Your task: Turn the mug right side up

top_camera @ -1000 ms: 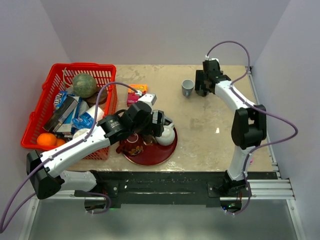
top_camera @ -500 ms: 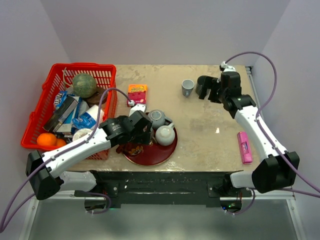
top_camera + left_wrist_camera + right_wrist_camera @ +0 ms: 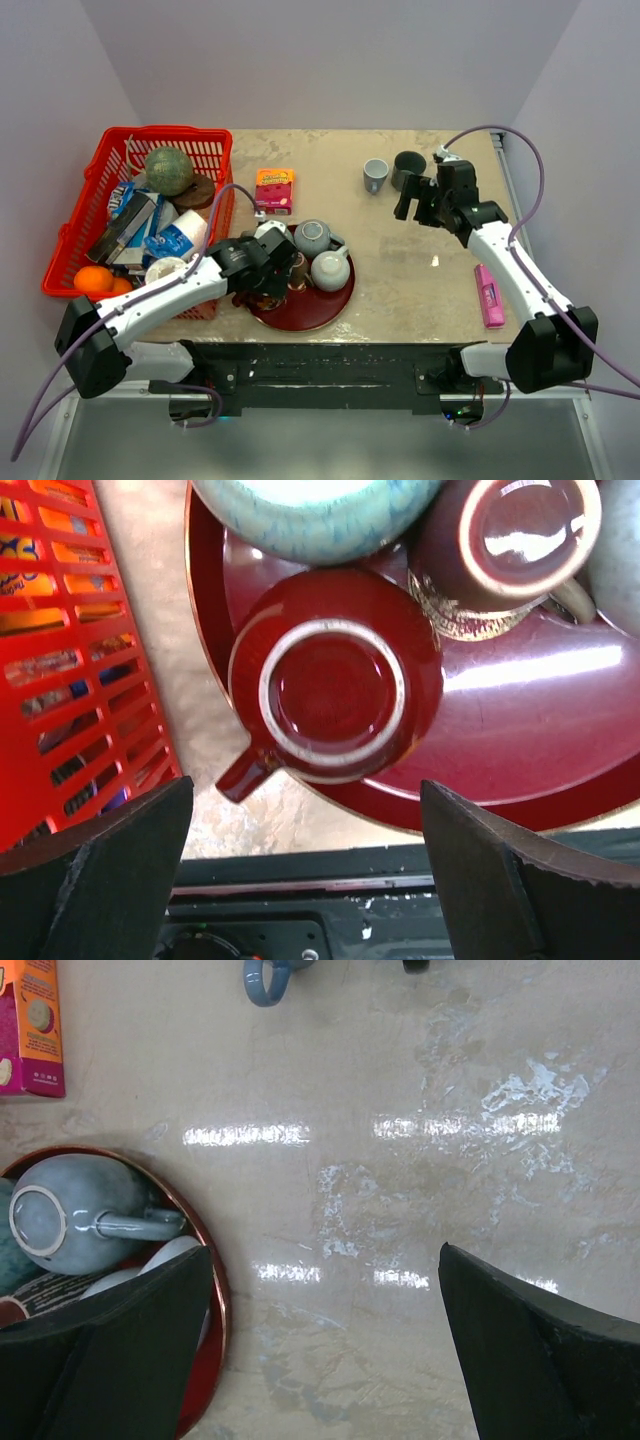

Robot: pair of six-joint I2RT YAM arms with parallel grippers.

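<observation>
Dark red ceramic mug (image 3: 335,685) stands base-up on the left part of the round dark red tray (image 3: 560,730). Left gripper (image 3: 305,785) hangs directly above it, fingers spread wide, holding nothing. Right gripper (image 3: 325,1250) is likewise wide apart and empty, over the beige table (image 3: 420,1090).

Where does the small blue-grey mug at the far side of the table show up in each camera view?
Top external: blue-grey mug at far centre-right, just left of the dark mug.
Left wrist: not in it.
Right wrist: only the blue-grey mug's handle, at the top edge.
Shared landmark: the dark red tray, in all three.
</observation>
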